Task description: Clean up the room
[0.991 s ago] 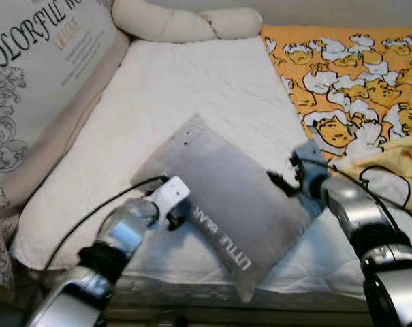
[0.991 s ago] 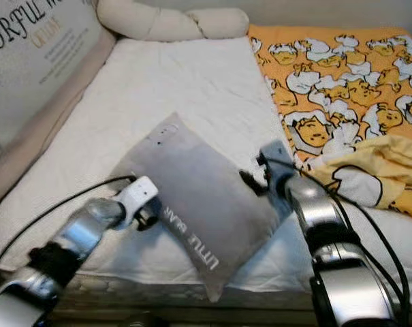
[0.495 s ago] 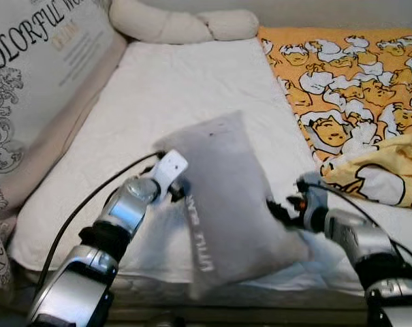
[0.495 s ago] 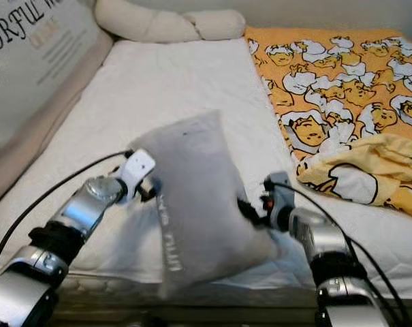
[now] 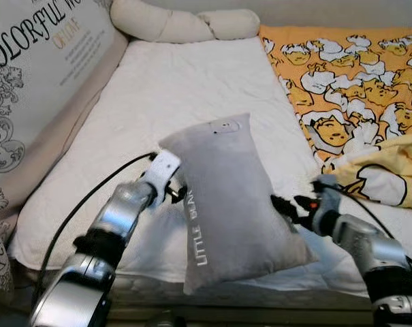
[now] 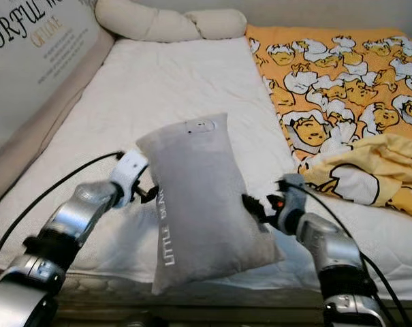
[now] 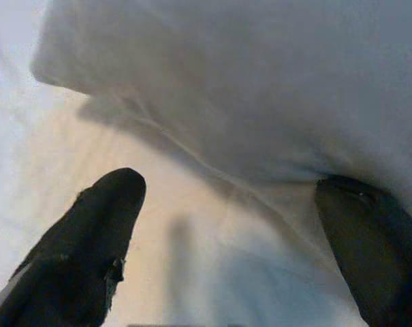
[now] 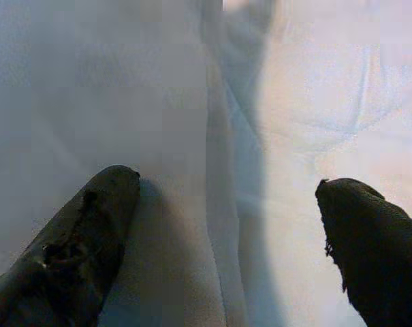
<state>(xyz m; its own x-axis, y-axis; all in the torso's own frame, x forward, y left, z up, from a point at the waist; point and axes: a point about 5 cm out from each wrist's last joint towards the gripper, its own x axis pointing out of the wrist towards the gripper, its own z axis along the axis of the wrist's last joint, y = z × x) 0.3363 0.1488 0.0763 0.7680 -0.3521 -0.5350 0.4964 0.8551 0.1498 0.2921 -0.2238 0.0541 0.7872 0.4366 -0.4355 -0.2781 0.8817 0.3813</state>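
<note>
A grey pillow (image 5: 226, 197) with white lettering lies on the white mattress (image 5: 192, 88) near its front edge, its long side pointing away from me. My left gripper (image 5: 178, 193) is at the pillow's left edge. In the left wrist view its fingers (image 7: 90, 238) stand open, with the pillow's edge (image 7: 260, 82) just beyond them. My right gripper (image 5: 282, 206) is at the pillow's right edge, open, and one of its fingers (image 8: 83, 238) rests against the grey fabric (image 8: 110, 102).
A large printed cushion (image 5: 35, 82) leans along the left side. A cream bolster (image 5: 185, 26) lies at the back. An orange duck-print blanket (image 5: 349, 75) and a yellow cloth (image 5: 389, 170) cover the right. The bed's front edge (image 5: 158, 289) is close below the pillow.
The pillow has turned from lying diagonally to pointing away from me. My right gripper has drawn nearer to me along its right edge. My left gripper stays at the left edge.
</note>
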